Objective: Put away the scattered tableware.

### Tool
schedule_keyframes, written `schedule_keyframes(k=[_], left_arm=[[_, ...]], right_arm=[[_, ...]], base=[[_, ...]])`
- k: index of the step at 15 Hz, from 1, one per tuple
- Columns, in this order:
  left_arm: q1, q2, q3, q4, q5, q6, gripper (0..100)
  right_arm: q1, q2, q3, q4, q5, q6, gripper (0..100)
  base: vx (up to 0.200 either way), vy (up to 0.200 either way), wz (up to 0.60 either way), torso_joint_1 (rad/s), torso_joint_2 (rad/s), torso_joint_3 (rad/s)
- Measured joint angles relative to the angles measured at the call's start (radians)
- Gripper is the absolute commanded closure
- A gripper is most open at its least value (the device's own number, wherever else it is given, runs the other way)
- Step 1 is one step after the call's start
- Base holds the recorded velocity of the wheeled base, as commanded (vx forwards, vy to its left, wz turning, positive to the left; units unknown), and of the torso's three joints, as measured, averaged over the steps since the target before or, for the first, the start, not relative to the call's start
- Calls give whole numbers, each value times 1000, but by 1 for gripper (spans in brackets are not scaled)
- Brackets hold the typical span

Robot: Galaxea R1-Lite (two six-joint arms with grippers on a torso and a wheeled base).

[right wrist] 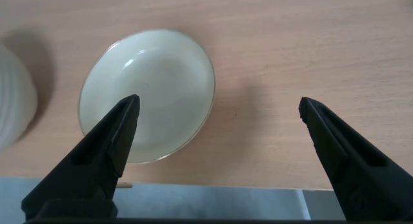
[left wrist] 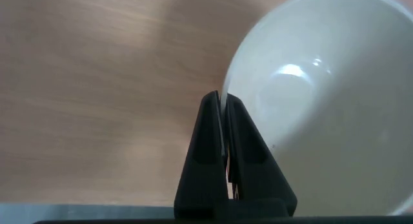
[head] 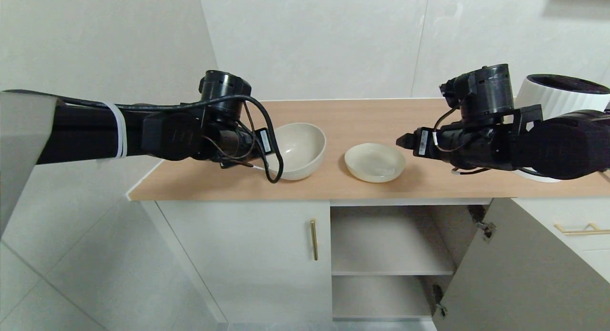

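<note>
Below the counter's front edge stands a cabinet: its left door is shut and its right door is swung wide open, showing two bare shelves. On the counter near the front edge, about mid-length, lies a shallow plate, right way up. Just to its left, apart from it, is a deeper bowl, mouth up. The left gripper comes in from the left end and is clamped on the bowl's left rim, one finger inside the wall and one outside. Whether the bowl rests on the counter or is raised I cannot tell. The right gripper hangs above the counter at the plate's right side, jaws spread wide, one finger over the plate and the other over bare wood. It touches nothing. At the right end, a white ribbed pot stands behind the right arm.
</note>
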Motion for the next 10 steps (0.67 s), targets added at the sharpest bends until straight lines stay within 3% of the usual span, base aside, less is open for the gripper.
schedule_keyframes(k=[10], left_arm=[[-52, -228, 128, -39, -4, -1, 100]], right_arm=[[-1, 140, -84, 9, -95, -3, 0]], base=[[0, 0, 0, 0, 0, 0]])
